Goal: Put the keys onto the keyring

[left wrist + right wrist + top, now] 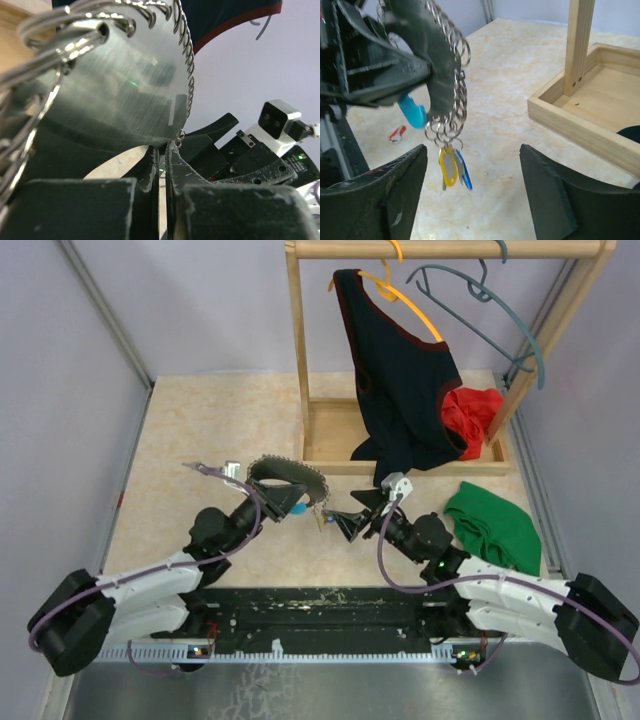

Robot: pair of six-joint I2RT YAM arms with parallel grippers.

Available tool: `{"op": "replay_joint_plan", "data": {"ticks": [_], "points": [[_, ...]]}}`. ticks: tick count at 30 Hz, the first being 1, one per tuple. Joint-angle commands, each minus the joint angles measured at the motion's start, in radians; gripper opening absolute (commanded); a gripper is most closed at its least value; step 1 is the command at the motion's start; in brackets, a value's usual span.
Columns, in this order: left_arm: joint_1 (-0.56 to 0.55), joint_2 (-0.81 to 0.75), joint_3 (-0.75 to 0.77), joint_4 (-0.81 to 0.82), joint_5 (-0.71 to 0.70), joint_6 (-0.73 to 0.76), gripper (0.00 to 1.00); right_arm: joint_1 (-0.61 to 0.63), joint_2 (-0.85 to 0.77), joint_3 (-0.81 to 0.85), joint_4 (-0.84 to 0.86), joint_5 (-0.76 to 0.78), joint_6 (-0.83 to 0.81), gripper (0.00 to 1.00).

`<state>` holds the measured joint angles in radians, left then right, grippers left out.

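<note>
at the near edge of the counter (200,430) the two arms reach inward toward each other. the left claw (288,502) is closed, its fingers (150,172) pressed together with the keyring (300,477) pinched at their tips and lifted off the counter. the ring's grey coiled wire runs around a dark, brushed surface; what that surface is i cannot tell. its light-blue section (412,111) sits at the lower side, next to the left claw.

from the bottom of the coil hang the keys (449,167), one with a yellow head and one with a blue head, dangling from small rings above the counter. the right claw (472,147) stands wide open and holds nothing; the keys hang just beyond the gap between its two fingers (385,195), touching neither.

a red key (396,134) lies flat on the counter, off to the left claw's side.

to the right of the right arm a green cloth (495,525) lies crumpled. farther back stands a wooden rack (300,350) with a tray base. a black garment (395,380) hangs from an orange hanger (415,310), a red cloth (475,415) lies in the tray, and a grey-blue hanger (518,322) hangs bare at the right end.
</note>
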<state>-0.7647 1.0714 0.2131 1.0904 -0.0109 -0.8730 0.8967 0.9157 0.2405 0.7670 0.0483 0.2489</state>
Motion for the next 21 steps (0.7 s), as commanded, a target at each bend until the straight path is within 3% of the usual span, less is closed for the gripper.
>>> {"op": "replay_joint_plan", "data": {"ticks": [1,12,21], "points": [[0.006,-0.103,0.135,-0.389,0.022,0.212,0.0,0.01,-0.062,-0.015,-0.004,0.006,-0.136,0.76],[0.005,-0.128,0.322,-0.72,0.046,0.407,0.0,0.01,-0.007,-0.106,0.255,-0.091,-0.268,0.61],[0.005,-0.116,0.357,-0.729,0.092,0.456,0.0,0.011,0.181,-0.083,0.433,-0.18,-0.322,0.46]]}}
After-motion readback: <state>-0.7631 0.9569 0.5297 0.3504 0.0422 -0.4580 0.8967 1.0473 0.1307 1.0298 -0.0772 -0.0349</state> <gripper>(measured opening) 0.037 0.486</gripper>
